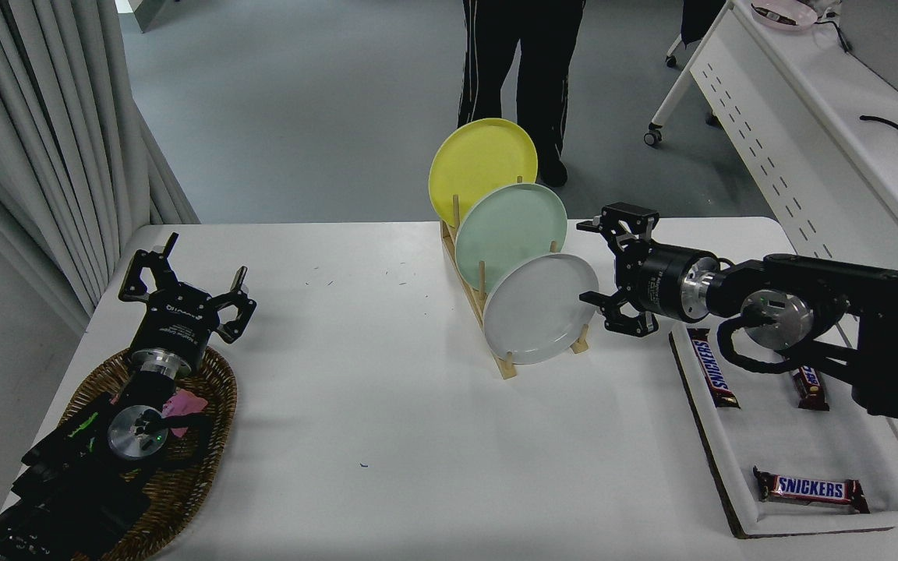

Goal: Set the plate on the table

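Note:
The light grey plate (540,308) stands upright in the front slot of a wooden rack (505,365) on the white table (387,405). Behind it stand a mint green plate (510,224) and a yellow plate (480,162). My right gripper (591,262) is open, pointing left, with its fingers just right of the grey plate's right rim; it holds nothing. My left gripper (188,282) is open and parked at the lower left over a wicker basket.
A wicker basket (211,421) with a pink item lies at the lower left. A white tray (776,460) with Snickers bars sits at the right. A person (523,70) stands beyond the table's far edge. A white perforated desk (807,140) stands at the upper right.

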`<state>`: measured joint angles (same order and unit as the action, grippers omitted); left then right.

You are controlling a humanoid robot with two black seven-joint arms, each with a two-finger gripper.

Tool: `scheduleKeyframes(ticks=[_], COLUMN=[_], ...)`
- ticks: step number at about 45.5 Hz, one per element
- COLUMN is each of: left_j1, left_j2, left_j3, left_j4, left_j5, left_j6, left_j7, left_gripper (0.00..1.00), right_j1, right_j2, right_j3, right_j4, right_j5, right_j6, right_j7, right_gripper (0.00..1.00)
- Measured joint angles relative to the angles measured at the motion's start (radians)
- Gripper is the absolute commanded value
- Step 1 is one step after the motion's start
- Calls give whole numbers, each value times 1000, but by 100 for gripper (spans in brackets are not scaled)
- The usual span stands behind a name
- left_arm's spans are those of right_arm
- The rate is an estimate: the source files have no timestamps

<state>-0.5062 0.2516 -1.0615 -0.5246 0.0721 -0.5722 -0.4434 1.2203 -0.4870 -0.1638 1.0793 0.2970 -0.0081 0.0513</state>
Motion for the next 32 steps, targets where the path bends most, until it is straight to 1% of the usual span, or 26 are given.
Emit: scheduleKeyframes(ticks=[17, 32], left_j1=[0, 0], left_j2=[0, 0], left_j3=[0, 0], left_j4=[0, 0], left_j5=[0, 0], left_j6=[0, 0], left_j7=[0, 0], left_gripper=[100, 100], right_j1=[-6, 23], right_j2=[108, 152], right_j3=[44, 56], right_j4=[-55, -64], right_j5=[33, 43], right_j6=[-90, -195], right_j7=[-20, -25], right_gripper=[99, 99])
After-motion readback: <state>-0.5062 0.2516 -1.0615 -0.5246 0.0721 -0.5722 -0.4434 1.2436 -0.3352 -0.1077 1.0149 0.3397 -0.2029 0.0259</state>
